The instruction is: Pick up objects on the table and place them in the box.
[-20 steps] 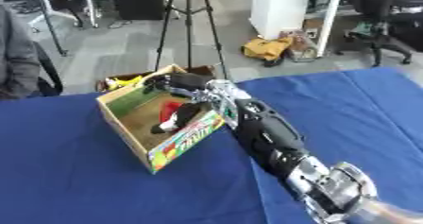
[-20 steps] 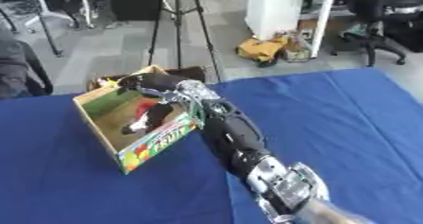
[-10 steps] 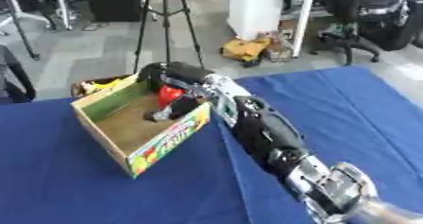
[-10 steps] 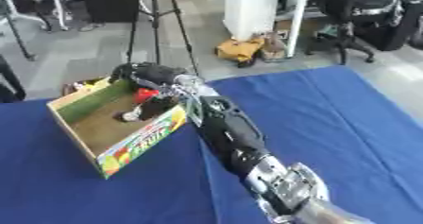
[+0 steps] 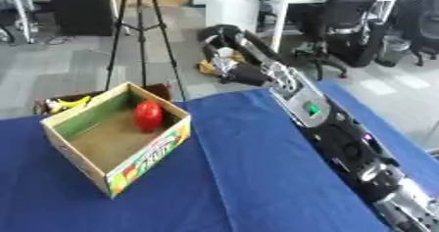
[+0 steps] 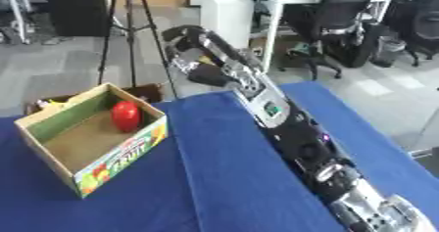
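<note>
An open cardboard box with a colourful printed front stands on the blue table at the left. A red rounded object lies inside it against the far wall. My right arm runs from the lower right up across the table. Its hand hangs raised past the table's far edge, up and to the right of the box, fingers relaxed and holding nothing. The left hand shows in no view.
Something yellow sits just behind the box's far left corner, beside a brown object. Beyond the table are a tripod, a white desk and black office chairs on grey floor.
The right hand had the red object over the box; the object now lies in the box. The hand has let go and risen up and away. The camera view has also shifted.
</note>
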Controlling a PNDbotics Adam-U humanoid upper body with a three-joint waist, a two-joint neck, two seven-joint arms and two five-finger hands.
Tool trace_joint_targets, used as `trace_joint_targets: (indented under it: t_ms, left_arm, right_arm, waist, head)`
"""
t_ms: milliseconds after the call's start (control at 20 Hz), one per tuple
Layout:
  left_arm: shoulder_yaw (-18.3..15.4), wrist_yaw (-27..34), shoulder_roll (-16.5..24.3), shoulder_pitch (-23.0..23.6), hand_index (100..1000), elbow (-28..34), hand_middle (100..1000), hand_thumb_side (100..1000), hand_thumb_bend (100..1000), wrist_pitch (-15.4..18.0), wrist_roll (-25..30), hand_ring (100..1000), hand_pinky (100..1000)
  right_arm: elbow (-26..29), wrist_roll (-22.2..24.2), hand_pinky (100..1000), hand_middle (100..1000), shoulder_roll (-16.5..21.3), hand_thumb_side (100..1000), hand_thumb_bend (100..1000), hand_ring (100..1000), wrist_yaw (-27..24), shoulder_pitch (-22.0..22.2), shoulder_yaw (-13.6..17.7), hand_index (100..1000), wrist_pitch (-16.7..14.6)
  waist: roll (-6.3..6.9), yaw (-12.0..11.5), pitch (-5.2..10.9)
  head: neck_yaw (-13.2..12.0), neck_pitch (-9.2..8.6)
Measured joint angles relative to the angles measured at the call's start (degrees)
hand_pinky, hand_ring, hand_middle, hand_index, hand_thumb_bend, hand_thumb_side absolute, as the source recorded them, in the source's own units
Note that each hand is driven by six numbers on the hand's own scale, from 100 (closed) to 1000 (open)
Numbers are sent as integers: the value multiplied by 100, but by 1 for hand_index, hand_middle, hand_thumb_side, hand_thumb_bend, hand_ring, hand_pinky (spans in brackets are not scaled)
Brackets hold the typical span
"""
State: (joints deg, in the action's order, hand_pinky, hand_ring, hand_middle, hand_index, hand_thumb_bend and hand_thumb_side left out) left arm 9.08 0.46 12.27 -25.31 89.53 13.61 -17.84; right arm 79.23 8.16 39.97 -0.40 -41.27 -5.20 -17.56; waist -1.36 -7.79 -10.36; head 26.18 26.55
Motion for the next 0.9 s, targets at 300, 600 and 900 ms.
trace_joint_targets:
  t_ms: [300, 600, 900]
  left_arm:
    - [-132, -74, 167, 139, 742, 28, 584, 974, 607, 13, -162, 575, 558]
    - [-193, -100, 216, 235, 740, 28, 583, 986, 599, 36, -260, 573, 557]
    - [-194, -59, 185, 366, 736, 23, 580, 1000, 600, 49, -300, 567, 554]
  right_arm:
    - [878, 224, 696, 723, 57, 740, 100, 612, -1004, 1226, 495, 850, 538]
    - [1413, 280, 691, 708, -149, 761, 100, 600, -1346, 2174, 987, 849, 743]
    - [1902, 348, 692, 693, -571, 777, 100, 595, -1391, 2790, 1306, 848, 877]
  waist:
    - [-34, 380, 77]
    - [-22, 533, 123]
    - [148, 584, 230]
  head:
    - [-300, -43]
    - [-506, -46]
    - [-645, -44]
